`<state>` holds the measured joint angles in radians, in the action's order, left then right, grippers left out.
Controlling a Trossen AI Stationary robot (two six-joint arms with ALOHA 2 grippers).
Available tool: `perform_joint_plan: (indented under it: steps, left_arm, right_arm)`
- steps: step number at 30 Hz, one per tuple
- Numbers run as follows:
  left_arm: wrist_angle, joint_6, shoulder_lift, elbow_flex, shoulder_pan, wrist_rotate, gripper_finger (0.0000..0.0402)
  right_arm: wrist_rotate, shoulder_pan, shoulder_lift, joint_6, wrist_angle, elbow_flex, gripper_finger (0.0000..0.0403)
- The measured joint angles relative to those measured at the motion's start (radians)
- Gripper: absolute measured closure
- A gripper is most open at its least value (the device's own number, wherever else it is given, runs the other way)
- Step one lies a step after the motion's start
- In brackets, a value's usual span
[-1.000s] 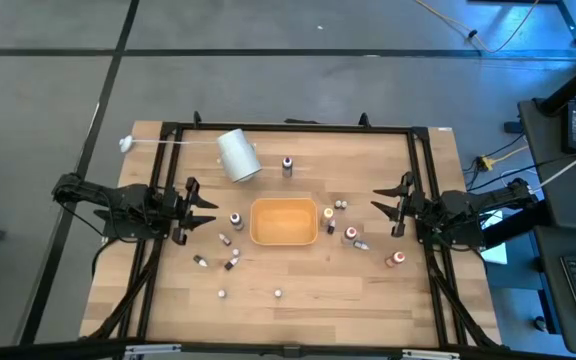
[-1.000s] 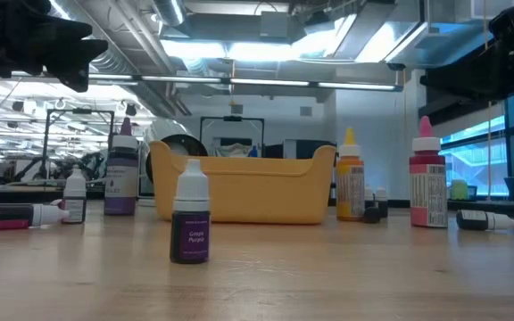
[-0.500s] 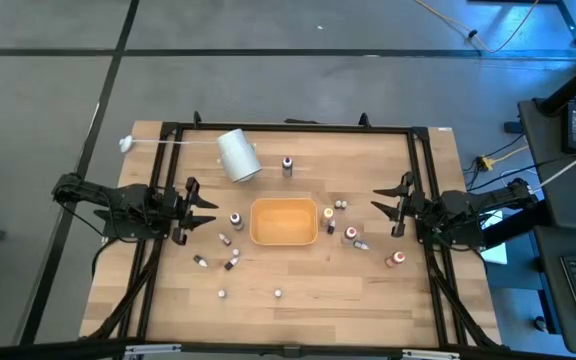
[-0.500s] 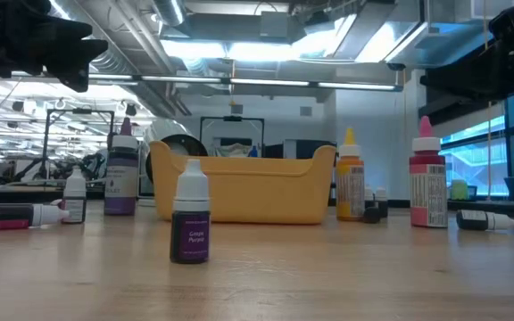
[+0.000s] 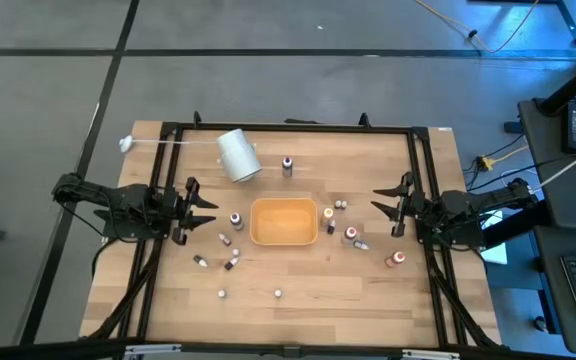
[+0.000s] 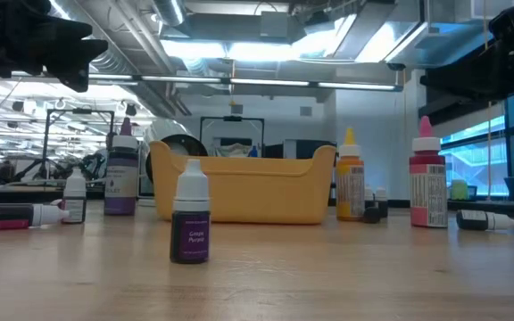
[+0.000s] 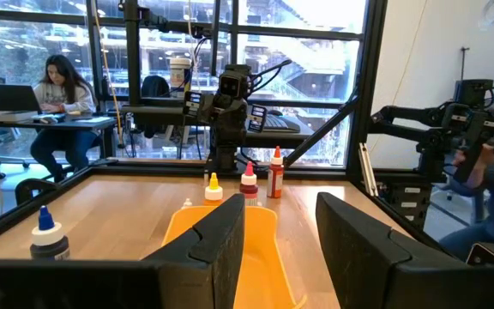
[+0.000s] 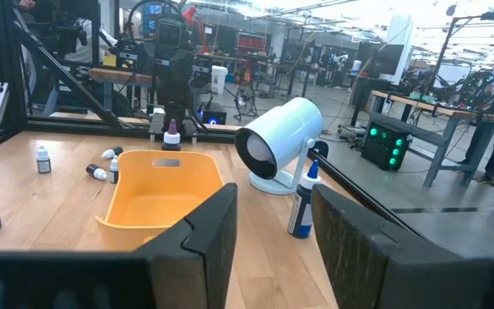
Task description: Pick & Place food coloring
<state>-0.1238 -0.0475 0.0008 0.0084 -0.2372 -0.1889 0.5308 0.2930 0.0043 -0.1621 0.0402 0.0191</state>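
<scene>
Several tiny food coloring bottles stand or lie on the wooden table around the orange tray (image 5: 284,201). One purple bottle (image 6: 190,223) stands upright near the front, and others (image 5: 236,220) (image 5: 351,234) flank the tray. My left gripper (image 5: 208,208) hovers open at the table's left, pointing level toward the tray (image 7: 260,257), with nothing between its fingers. My right gripper (image 5: 374,200) hovers open at the table's right, also level and aimed at the tray (image 8: 161,184), its fingers empty. Both are well above the tabletop.
A large white cylinder (image 5: 237,155) stands on a round base at the far left of the table, with one bottle (image 5: 287,165) standing next to it. A black frame (image 5: 288,128) borders the table. People sit at desks beyond the table.
</scene>
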Motion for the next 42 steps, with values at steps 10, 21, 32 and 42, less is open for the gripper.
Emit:
perform_joint_plan:
  steps: [10, 21, 32, 42]
  left_arm:
    - [0.000, 0.000, 0.000, 0.000, 0.000, 0.000, 0.0260]
    - [0.000, 0.000, 0.000, 0.000, 0.000, 0.000, 0.0260]
    - [0.000, 0.038, 0.000, 0.000, 0.000, 0.000, 0.0260]
    - [-0.001, 0.043, 0.000, 0.000, 0.000, -0.007, 0.0260]
  right_arm:
    - [0.000, 0.000, 0.000, 0.181, 0.007, 0.000, 0.0250]
    - [0.000, 0.000, 0.000, 0.087, 0.073, 0.000, 0.0250]
    - [0.000, 0.000, 0.000, 0.124, 0.036, 0.000, 0.0250]
    - [0.000, 0.000, 0.000, 0.124, 0.036, 0.000, 0.0250]
